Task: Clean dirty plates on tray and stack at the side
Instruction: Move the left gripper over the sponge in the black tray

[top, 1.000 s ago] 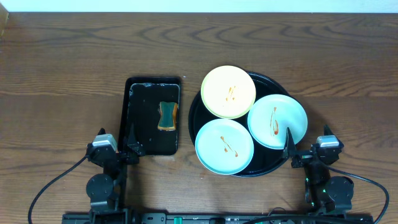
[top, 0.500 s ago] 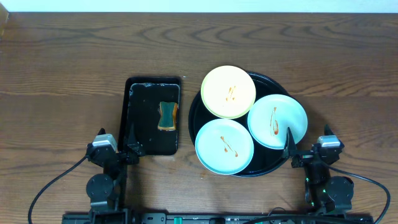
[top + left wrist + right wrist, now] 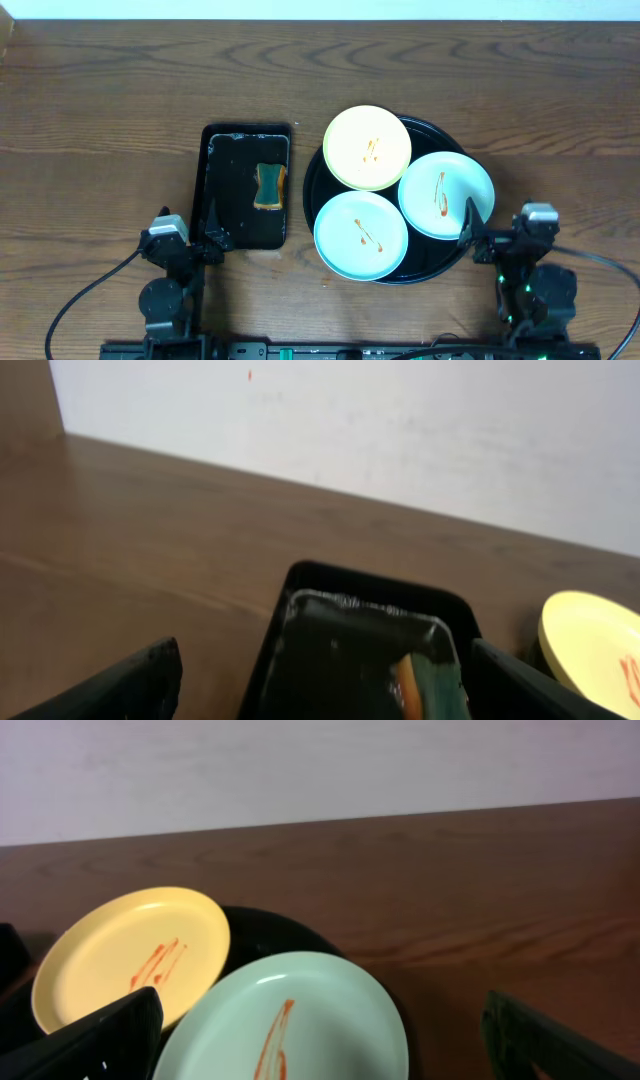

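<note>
The round black tray lies right of centre and carries three plates. A pale yellow plate sits at the back, one mint plate at the right and another mint plate at the front. Each shows orange-red sauce streaks. My right gripper hangs open just beside the tray's near right rim, and the right mint plate lies ahead between its fingers, untouched. My left gripper stands open at the near end of the small rectangular tray, holding nothing.
A black rectangular tray left of the round tray holds a green and orange sponge, also seen in the left wrist view. Bare wooden table surrounds both trays. Cables trail from both arm bases at the front edge.
My right arm has shifted slightly to the right and away from the front edge. The plates, the sponge and the left arm have not moved.
</note>
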